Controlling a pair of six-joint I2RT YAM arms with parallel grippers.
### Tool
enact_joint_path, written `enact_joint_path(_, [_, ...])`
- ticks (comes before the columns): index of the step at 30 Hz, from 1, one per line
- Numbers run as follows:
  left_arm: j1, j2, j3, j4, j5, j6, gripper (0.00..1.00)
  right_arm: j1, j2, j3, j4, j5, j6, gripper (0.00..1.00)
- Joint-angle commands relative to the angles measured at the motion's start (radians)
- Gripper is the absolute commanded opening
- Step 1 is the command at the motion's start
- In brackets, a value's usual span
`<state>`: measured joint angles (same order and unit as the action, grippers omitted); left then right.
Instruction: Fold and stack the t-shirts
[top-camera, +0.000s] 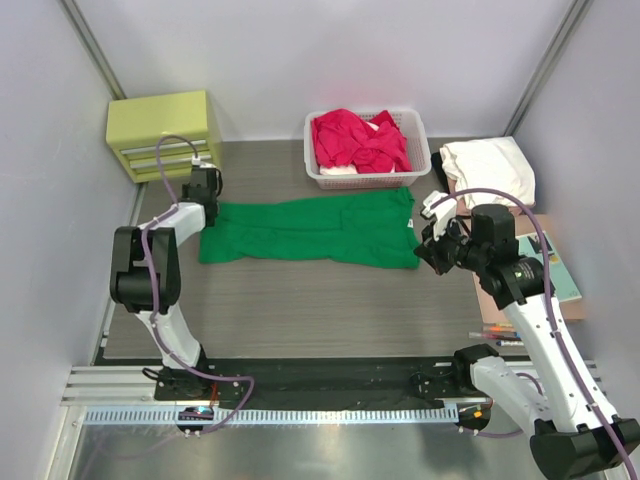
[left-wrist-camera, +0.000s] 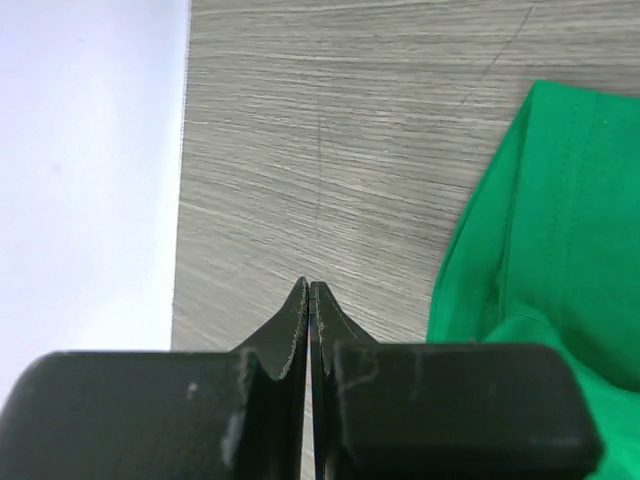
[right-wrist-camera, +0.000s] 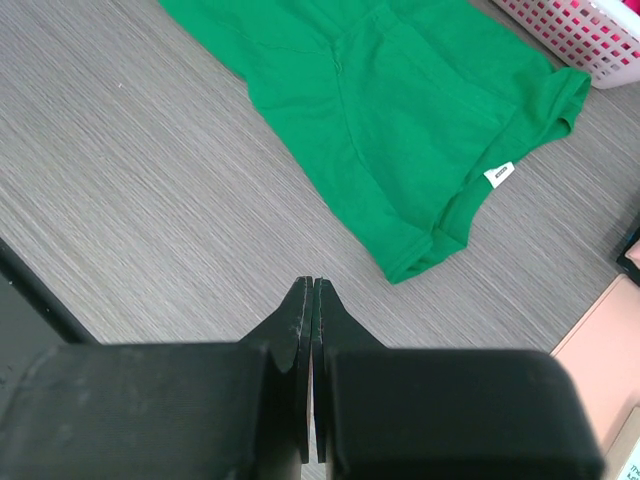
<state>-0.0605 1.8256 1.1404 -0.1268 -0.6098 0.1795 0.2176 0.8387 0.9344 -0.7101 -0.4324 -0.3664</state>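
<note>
The green t-shirt lies spread on the table, just before the basket. The left tool and the right tool sit off its ends, both pinched together and empty.

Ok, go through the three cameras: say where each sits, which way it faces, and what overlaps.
Top: fixed above and behind the bases, looking down on the table; shows the left arm, right arm, green shirt and basket.
Left wrist: on the left arm, looking past the shut left gripper at bare table and the shirt's edge.
Right wrist: on the right arm, looking past the shut right gripper at the shirt's neck end, its label and a basket corner.
Shared: all three see the shirt; top and right wrist share the basket.
</note>
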Motion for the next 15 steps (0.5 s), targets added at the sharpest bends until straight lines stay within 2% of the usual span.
enact_joint_path(1, [0.036, -0.128, 0.002, -0.046, 0.199, -0.056, 0.00, -0.006, -0.024, -0.020, 0.038, -0.008, 0.012, 0.01])
enact_joint_path(2, [0.039, -0.156, -0.004, -0.118, 0.294, -0.070, 0.00, -0.007, -0.024, -0.028, 0.041, -0.011, 0.012, 0.01])
enact_joint_path(3, [0.039, -0.178, -0.007, -0.146, 0.484, -0.075, 0.00, -0.007, -0.026, -0.032, 0.044, -0.012, 0.012, 0.01])
enact_joint_path(5, [0.039, -0.227, -0.010, -0.215, 0.658, -0.087, 0.00, -0.009, -0.027, -0.035, 0.047, -0.017, 0.012, 0.01])
enact_joint_path(6, [0.039, -0.235, 0.001, -0.236, 0.821, -0.086, 0.00, -0.012, -0.027, -0.037, 0.050, -0.017, 0.014, 0.01])
enact_joint_path(9, [0.041, -0.246, 0.012, -0.277, 1.014, -0.094, 0.00, -0.011, -0.026, -0.039, 0.052, -0.016, 0.014, 0.01])
enact_joint_path(15, [0.036, -0.151, 0.088, -0.336, 0.947, -0.087, 0.00, -0.012, -0.033, -0.043, 0.054, -0.026, 0.018, 0.01])
